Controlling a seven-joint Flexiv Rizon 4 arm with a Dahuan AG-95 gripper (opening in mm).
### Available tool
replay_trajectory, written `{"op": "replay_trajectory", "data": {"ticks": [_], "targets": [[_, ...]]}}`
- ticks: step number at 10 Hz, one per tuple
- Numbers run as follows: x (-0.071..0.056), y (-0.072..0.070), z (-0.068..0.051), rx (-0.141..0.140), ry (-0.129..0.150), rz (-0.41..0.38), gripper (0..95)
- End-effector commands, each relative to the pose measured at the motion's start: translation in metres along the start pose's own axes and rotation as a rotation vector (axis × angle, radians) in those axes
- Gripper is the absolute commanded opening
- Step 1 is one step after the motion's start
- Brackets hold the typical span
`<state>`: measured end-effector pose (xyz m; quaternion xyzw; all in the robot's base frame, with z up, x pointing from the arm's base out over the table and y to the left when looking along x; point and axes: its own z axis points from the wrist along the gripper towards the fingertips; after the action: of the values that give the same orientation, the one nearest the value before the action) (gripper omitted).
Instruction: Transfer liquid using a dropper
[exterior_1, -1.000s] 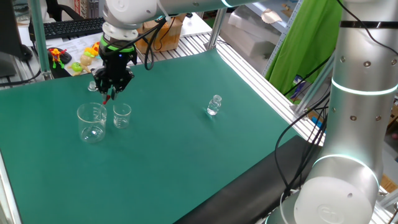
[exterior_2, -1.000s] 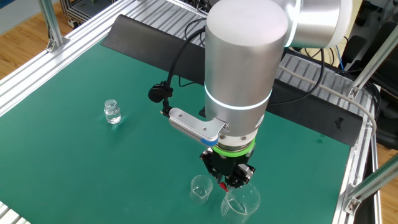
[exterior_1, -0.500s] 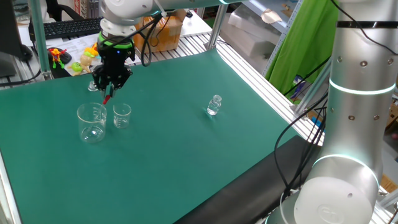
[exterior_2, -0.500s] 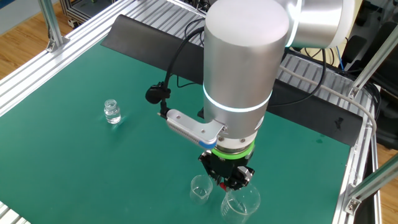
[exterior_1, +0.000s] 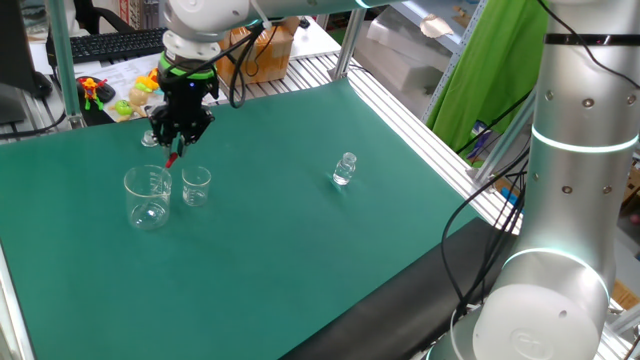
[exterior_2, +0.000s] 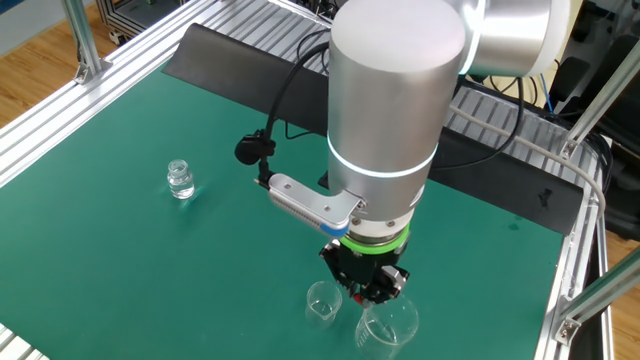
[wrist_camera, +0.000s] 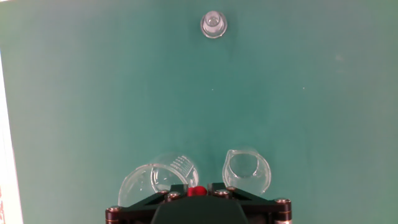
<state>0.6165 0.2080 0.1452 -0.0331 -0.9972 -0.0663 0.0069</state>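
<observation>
2 beakers (exterior_1: 148, 196) (exterior_1: 196, 186), 1 bottle (exterior_1: 345, 168), 1 gripper (exterior_1: 176, 146) clamping 1 dropper (exterior_1: 172, 157).

Green mat (exterior_1: 300, 250) covers the table. Large beaker (exterior_1: 148, 196) and small beaker (exterior_1: 196, 186) stand upright just beside each other; small clear bottle (exterior_1: 345, 169) stands well apart from them. Keyboard (exterior_1: 118, 43) and colourful toys (exterior_1: 92, 92) lie beyond the mat's far edge.
</observation>
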Motion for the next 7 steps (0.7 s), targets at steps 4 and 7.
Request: {"op": "replay_trajectory", "data": {"ticks": [4, 7], "targets": [[-0.0002, 0.0001, -0.0001, 0.0, 0.0, 0.005, 0.0], [0.0027, -0.001, -0.0095, 0.004, 0.034, -0.006, 0.0]]}}
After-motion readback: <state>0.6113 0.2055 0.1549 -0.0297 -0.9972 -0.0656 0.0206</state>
